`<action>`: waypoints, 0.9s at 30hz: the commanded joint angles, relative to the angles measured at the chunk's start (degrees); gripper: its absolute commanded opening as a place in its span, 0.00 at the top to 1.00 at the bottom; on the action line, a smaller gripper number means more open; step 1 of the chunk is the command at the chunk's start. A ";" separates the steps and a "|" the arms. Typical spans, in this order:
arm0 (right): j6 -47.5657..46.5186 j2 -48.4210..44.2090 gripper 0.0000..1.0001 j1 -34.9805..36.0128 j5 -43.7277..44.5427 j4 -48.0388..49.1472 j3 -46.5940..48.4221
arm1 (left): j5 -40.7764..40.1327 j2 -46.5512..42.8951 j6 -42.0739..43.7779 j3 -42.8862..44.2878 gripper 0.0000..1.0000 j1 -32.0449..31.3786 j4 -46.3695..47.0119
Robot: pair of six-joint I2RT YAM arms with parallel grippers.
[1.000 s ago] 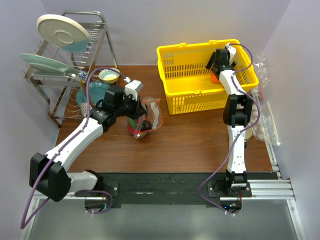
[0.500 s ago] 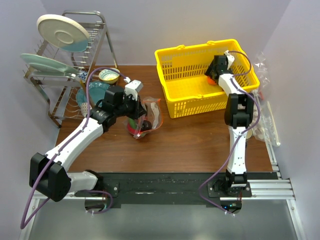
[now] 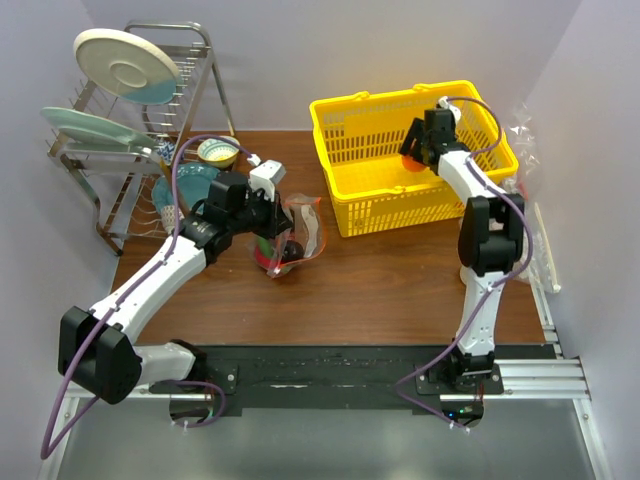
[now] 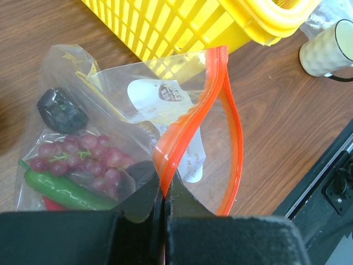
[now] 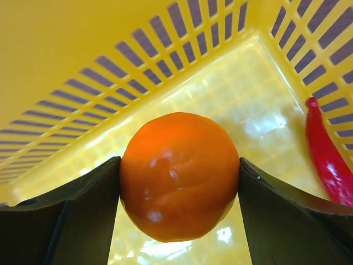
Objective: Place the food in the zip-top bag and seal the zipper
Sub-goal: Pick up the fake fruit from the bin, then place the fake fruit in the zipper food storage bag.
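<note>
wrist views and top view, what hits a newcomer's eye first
The orange, clamped in the right pincer inside the yellow basket. Next, the bag left of the basket, its zipper pinched by the left pincer, grapes inside.

Orange [image 5: 179,176] glossy orange; basket [image 5: 66,44] yellow, slotted; pepper [image 5: 325,154] red; zipper [image 4: 201,102] red-orange; grapes [image 4: 83,154] dark red; vegetable [image 4: 55,185] green.
</note>
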 commanded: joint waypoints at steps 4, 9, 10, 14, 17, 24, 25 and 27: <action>-1.97 -13.89 0.49 0.61 -6.02 3.18 -5.39 | -0.11 -1.65 0.22 0.14 1.00 0.49 2.19; -2.85 -23.63 0.48 1.31 -13.14 4.23 -8.56 | -0.46 -1.65 0.31 0.23 1.00 0.49 2.10; -2.93 -25.23 0.48 1.58 -14.72 4.76 -10.04 | -0.46 -1.65 0.31 0.23 1.00 0.49 2.18; -3.37 -32.17 0.48 3.68 -21.92 5.03 -13.83 | -0.55 -1.74 0.31 0.23 1.00 0.49 1.92; -3.64 -38.32 0.47 6.41 -25.01 5.55 -18.66 | -0.81 -1.74 0.40 0.32 1.00 0.49 1.75; -1.09 -50.19 0.46 14.75 -32.74 9.15 -33.32 | -1.25 -1.65 0.49 0.40 1.00 0.49 1.57; -0.65 -51.25 0.46 15.81 -34.23 10.11 -34.91 | -1.25 -1.74 0.49 0.40 1.00 0.49 1.48; 0.22 -53.36 0.46 18.97 -37.92 14.24 -39.21 | -1.42 -1.74 0.57 0.49 1.00 0.49 1.48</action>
